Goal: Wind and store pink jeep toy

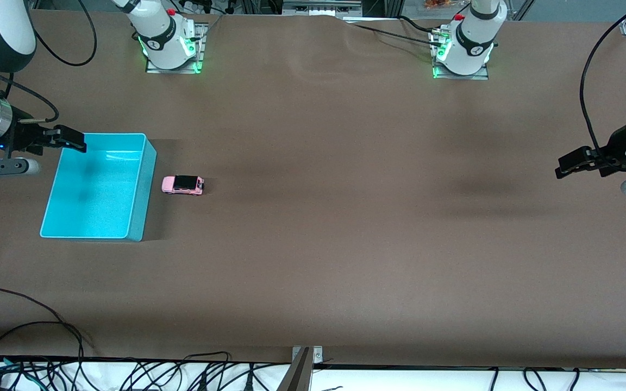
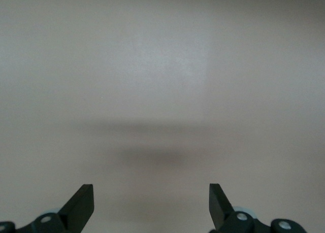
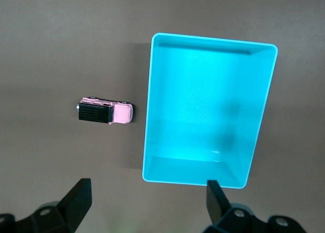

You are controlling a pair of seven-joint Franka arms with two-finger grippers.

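Note:
The pink jeep toy (image 1: 182, 185) stands on the brown table beside the cyan bin (image 1: 140, 190), on the side toward the left arm's end. It also shows in the right wrist view (image 3: 105, 111), next to the empty bin (image 3: 157, 116). My right gripper (image 1: 72, 139) is open and empty, up in the air over the bin's far corner at the right arm's end. My left gripper (image 1: 574, 163) is open and empty, hovering over bare table at the left arm's end. The left wrist view shows only its fingertips (image 2: 81, 205) and plain table.
The arms' bases (image 1: 171, 43) (image 1: 462, 51) stand along the far table edge. Loose cables (image 1: 47, 347) lie along the near edge. The brown table surface (image 1: 345, 217) stretches between the jeep and the left gripper.

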